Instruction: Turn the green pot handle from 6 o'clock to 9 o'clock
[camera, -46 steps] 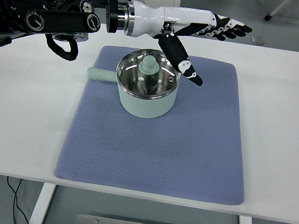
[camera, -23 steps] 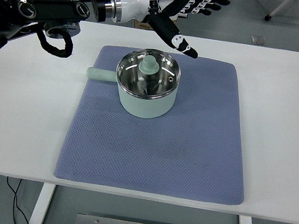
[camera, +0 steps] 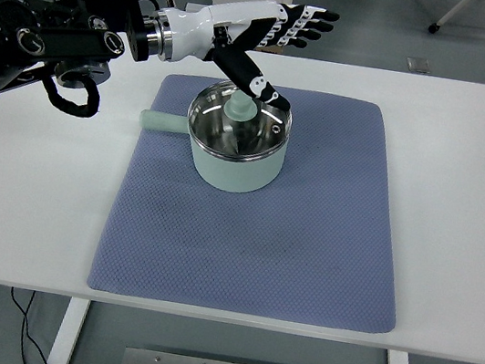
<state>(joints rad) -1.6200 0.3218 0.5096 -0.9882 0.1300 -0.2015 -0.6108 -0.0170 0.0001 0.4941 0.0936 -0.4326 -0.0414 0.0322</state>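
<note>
The left hand [camera: 267,29] has moved leftward over the pot, fingers spread and holding nothing; the pot [camera: 236,139] sits on the mat [camera: 307,238], handle [camera: 162,120] already at nine o'clock, so the turn looks finished

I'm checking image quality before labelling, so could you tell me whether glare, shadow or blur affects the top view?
Top view: sharp throughout, lighting even; bright reflections on the green pot's steel interior and glass lid; only soft shadows on the blue mat; left hand unblurred.
</note>
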